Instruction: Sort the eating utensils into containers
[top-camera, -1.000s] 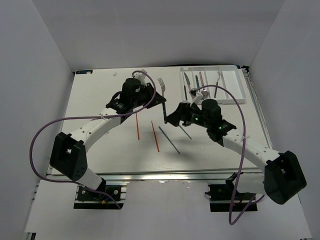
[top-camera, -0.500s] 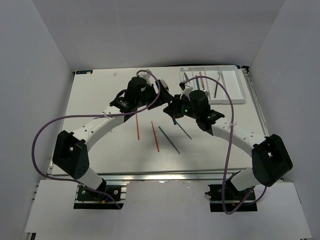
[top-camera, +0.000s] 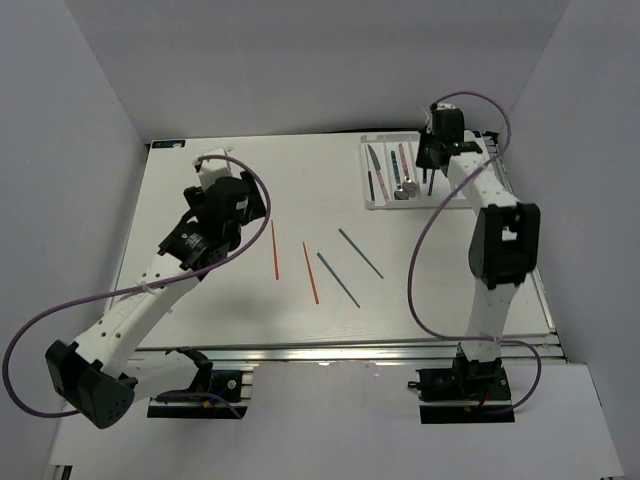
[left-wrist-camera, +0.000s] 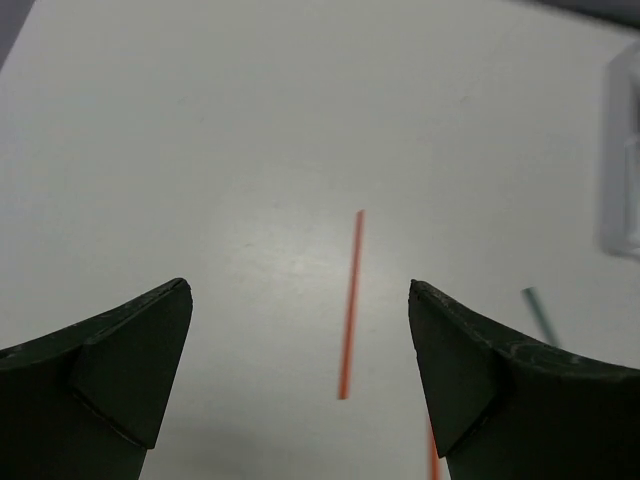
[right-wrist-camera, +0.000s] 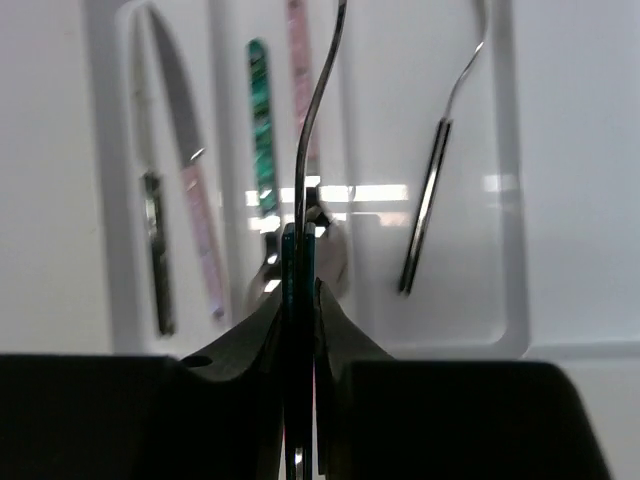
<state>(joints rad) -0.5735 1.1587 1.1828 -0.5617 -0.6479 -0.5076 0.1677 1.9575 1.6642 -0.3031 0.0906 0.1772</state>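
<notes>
Surface (top-camera: 300, 180): white, rectangular.
Tray (top-camera: 364, 175): white, compartmented, at surface's 1 o'clock corner.
Left red chopstick (top-camera: 275, 250), right red chopstick (top-camera: 311, 272): loose, 8 o'clock of centre, side by side, apart.
Near teal-grey chopstick (top-camera: 338, 280), far teal-grey chopstick (top-camera: 360, 253): 5 o'clock of centre, slanted, parallel, apart.

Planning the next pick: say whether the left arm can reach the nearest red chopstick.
Probably yes: the left gripper is open and the red chopstick lies bare on the table straight ahead, nothing across it.
</notes>
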